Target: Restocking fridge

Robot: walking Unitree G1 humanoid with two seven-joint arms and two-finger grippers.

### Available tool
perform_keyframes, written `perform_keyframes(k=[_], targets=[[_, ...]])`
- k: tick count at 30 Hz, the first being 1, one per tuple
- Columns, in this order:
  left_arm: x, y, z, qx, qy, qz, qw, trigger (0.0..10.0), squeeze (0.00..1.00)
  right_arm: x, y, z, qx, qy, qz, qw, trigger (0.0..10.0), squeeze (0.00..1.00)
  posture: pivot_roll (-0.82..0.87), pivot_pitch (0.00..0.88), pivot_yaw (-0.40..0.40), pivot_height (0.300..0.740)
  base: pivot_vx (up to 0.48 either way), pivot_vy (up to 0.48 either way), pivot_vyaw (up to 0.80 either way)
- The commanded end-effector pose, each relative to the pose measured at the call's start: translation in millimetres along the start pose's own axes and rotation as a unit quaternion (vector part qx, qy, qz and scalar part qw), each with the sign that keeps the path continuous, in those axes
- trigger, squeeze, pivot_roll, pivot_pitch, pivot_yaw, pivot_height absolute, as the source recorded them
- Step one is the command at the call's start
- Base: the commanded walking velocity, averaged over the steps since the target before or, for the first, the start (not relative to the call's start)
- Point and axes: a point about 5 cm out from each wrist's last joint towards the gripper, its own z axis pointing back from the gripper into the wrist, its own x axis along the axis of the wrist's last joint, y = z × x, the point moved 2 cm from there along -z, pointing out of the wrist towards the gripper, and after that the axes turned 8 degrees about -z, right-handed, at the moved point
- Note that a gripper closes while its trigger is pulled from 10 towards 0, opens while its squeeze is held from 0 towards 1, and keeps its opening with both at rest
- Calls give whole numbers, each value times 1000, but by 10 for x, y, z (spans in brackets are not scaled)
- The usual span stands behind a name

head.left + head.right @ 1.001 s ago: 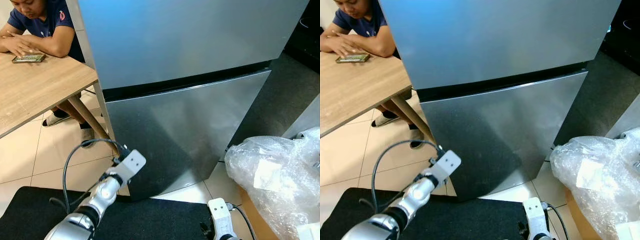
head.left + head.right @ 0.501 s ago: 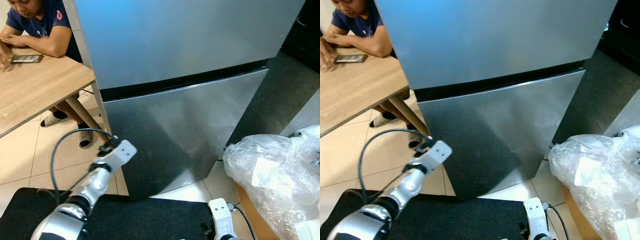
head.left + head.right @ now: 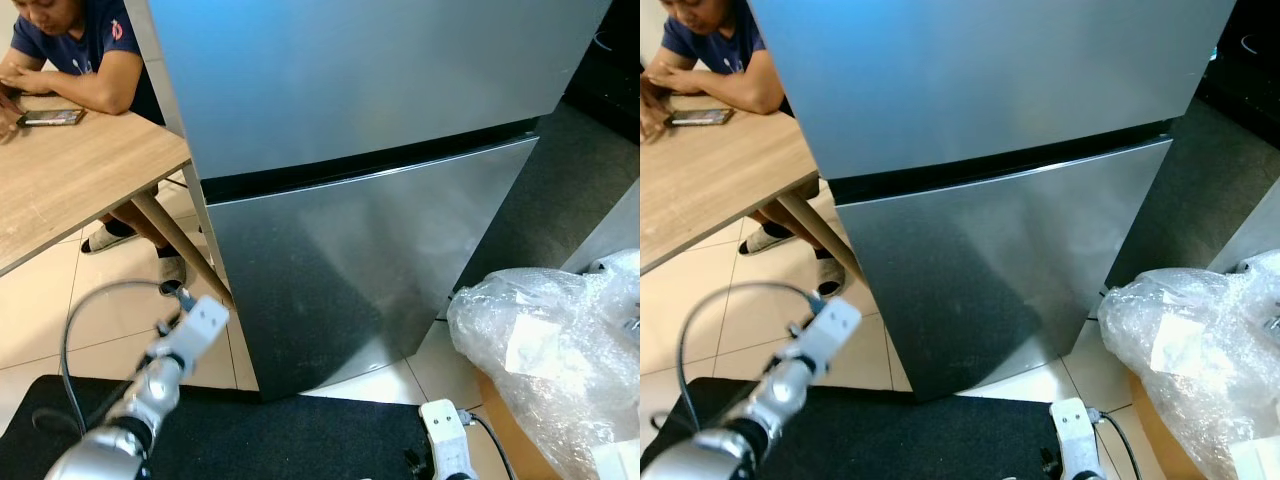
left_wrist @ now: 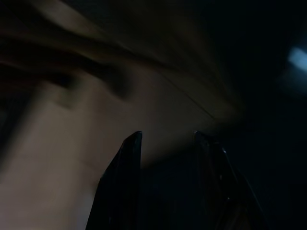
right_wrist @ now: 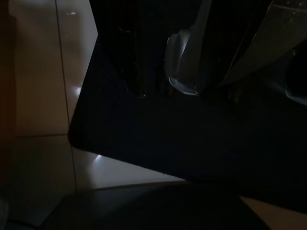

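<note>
Fridge (image 3: pixel 370 150) stands right ahead, silver, two doors, both closed, a dark gap between upper and lower door. Its lower door (image 3: pixel 360 270) faces the robot, bottom edge meeting the tiled floor (image 3: pixel 60 300).

Left arm (image 3: pixel 150 385) is raised at lower left, silver, white wrist plate on top, grey cable (image 3: pixel 80 320) looping over it; it sits over the tiles just left of the fridge's lower corner, apart from the door. Left gripper (image 4: pixel 165 143) shows in the left wrist view as two black fingers (image 4: pixel 122 182) with a clear gap between them, nothing held; the background there is dark and blurred.

Right arm (image 3: pixel 445 450) hangs low at the bottom edge, only the white wrist end seen. Right wrist view is very dark: black mat (image 5: pixel 192 143) edge over pale tiles, some silver robot parts; whether the right gripper's fingers are apart or together, cannot tell.

Black mat (image 3: pixel 280 435) lies on the floor before the fridge. Crumpled clear plastic bag (image 3: pixel 540 350) with a white label sits at right, beside the fridge.

Wooden table (image 3: pixel 70 170) at upper left, just beside the fridge's side. Person (image 3: pixel 85 55) in a dark blue shirt sits behind it, forearms on the tabletop, phone (image 3: pixel 50 117) lying by the hand.
</note>
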Motion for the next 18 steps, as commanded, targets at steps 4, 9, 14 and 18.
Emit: perform_keyframes(k=[4,9,14,18], targets=[[-504,-545,245,-89,118,45,988,10000,0,-123,8,26,-4,27,-9,1000,10000,0,-173,111,39,719,0,0,0],[-625,-567,332,-18,134,204,970,10000,0,-64,18,-22,-15,32,-18,999,10000,0,-156,103,36,719,0,0,0],[-488,-419,255,32,92,285,954,10000,0,-19,16,-41,-16,30,-7,999,10000,0,-141,103,32,719,0,0,0],[-462,-413,238,43,95,305,947,10000,0,8,28,-60,-11,32,-21,999,10000,0,-134,102,47,719,0,0,0]])
